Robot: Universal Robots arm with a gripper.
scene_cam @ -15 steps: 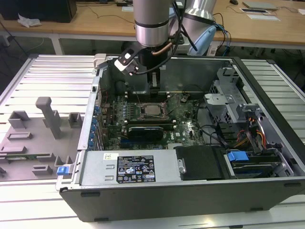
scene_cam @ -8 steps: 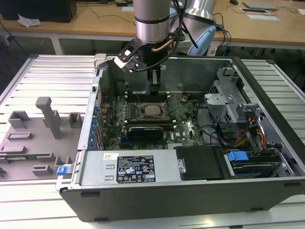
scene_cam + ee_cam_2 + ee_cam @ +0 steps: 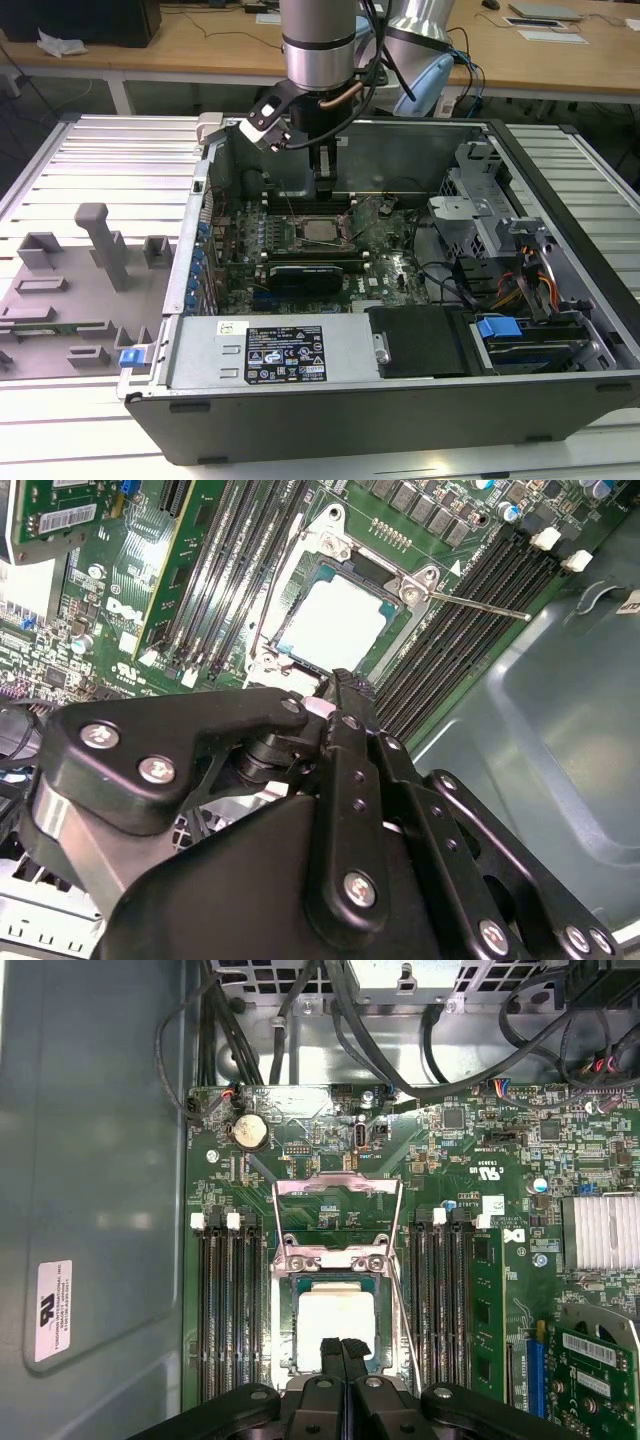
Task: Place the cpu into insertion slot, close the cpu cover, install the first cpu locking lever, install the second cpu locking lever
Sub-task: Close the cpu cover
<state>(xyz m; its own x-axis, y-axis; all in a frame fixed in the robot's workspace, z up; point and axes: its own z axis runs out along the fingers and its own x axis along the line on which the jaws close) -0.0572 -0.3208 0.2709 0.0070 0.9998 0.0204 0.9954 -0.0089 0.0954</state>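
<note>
End effector inside case, slatted table

A: What does everything stand on?
B: A ribbed silver metal bench top, its slats running out to both sides of the exterior view.
A: And behind it?
B: Long light-brown wooden desks on white legs, with dark floor beneath them. A black box sits on one; flat pale papers lie on another.
</note>
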